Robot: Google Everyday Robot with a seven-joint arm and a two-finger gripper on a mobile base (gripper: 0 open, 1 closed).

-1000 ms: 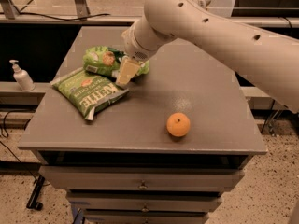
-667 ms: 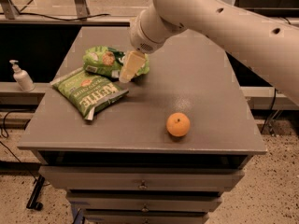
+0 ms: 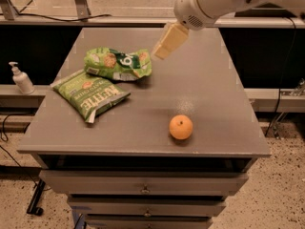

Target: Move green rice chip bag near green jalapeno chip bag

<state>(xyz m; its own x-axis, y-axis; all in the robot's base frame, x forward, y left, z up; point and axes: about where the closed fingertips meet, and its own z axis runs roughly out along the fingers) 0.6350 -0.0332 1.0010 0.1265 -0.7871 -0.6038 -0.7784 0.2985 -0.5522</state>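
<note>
The green rice chip bag [image 3: 116,63] lies crumpled on the table [image 3: 205,94], just left of the tool [image 3: 159,53] and a little lower in the view. A narrow gap separates the bag's right end from the tool's tip. There is one such bag.

The tool hangs above the far middle of the table, slanting down and to the left from the white arm [image 3: 214,1] that enters at the top right. It touches nothing and carries nothing. Whether it is spread or pressed together, I cannot tell.

One green jalapeno chip bag [image 3: 90,94] lies flat further left of the tool and nearer the front. It sits just beside the rice chip bag, and their near edges meet or almost meet. That makes two bags in all.

One orange [image 3: 181,127] sits well below the tool, slightly to its right, close to the front edge and well apart from both bags.

One white pump bottle [image 3: 21,79] stands upright far to the tool's left, off the table, on a ledge.

Under the tabletop are drawers [image 3: 143,185], with two small knobs in sight.
</note>
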